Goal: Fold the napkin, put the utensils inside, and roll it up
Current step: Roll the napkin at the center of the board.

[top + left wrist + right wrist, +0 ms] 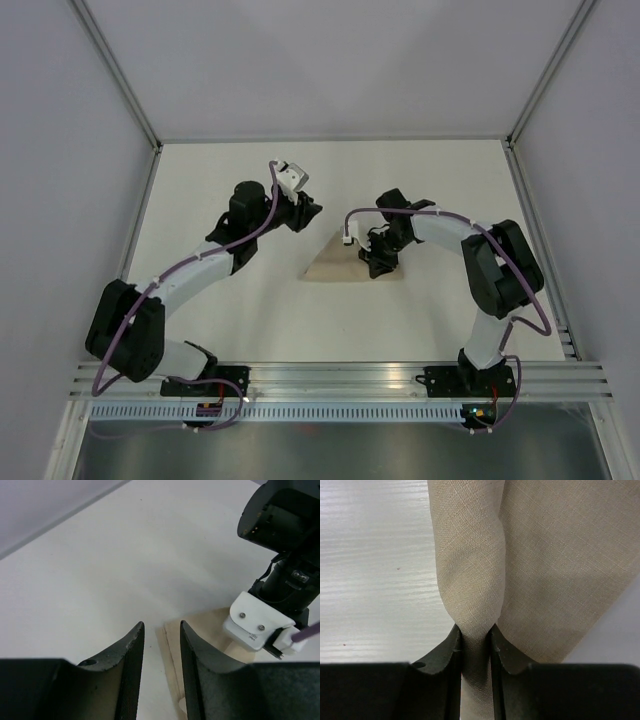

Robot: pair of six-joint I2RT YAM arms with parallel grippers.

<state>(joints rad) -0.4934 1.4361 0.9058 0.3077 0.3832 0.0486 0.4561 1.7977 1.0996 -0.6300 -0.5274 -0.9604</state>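
Tan cloth on a white table, with black-and-white arms above it.
The napkin (345,265) is plain beige, with a fine woven texture and no print. The table (400,180) is white with faint pale streaks. The left arm (190,275) and right arm (445,228) are white with black joints, and purple cables (545,315) trail along them. The walls (60,150) are pale grey and the rail (340,375) is silver.

White links (195,268), black joints (128,332), purple cables (547,318), black tool fingers (442,652).
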